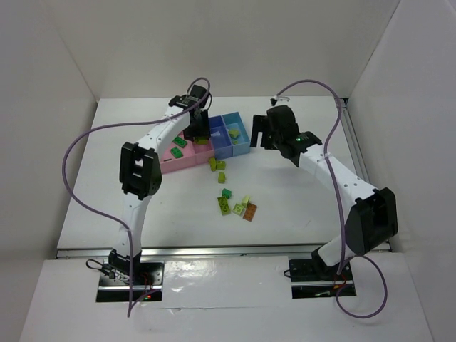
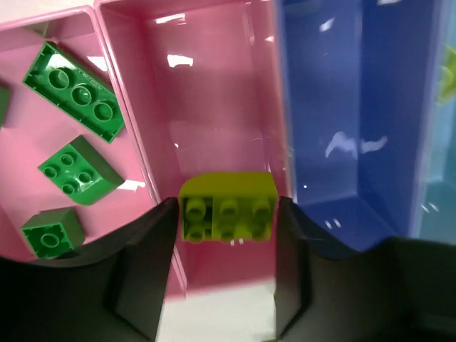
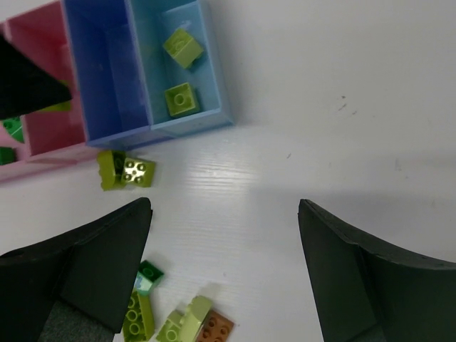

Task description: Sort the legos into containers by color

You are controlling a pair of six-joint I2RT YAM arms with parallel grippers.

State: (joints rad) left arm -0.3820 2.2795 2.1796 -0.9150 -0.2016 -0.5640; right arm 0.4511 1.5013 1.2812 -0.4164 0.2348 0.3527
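The row of bins [image 1: 222, 148] sits far back on the worktop [image 1: 306, 206]. Loose bricks [image 1: 225, 206] lie before it, others inside.

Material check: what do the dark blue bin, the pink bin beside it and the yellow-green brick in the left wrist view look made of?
Dark blue bin: glossy, rigid-looking plastic, with white highlights on smooth walls. Pink bin: apparently the same glossy plastic, with similar highlights. Yellow-green brick: probably hard moulded plastic, with smooth faces, crisp studs and a soft sheen.

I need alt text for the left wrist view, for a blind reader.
The left gripper is releasing a yellow-green brick over a pink bin. Dark green bricks lie in the second pink bin beside it, left in the picture.
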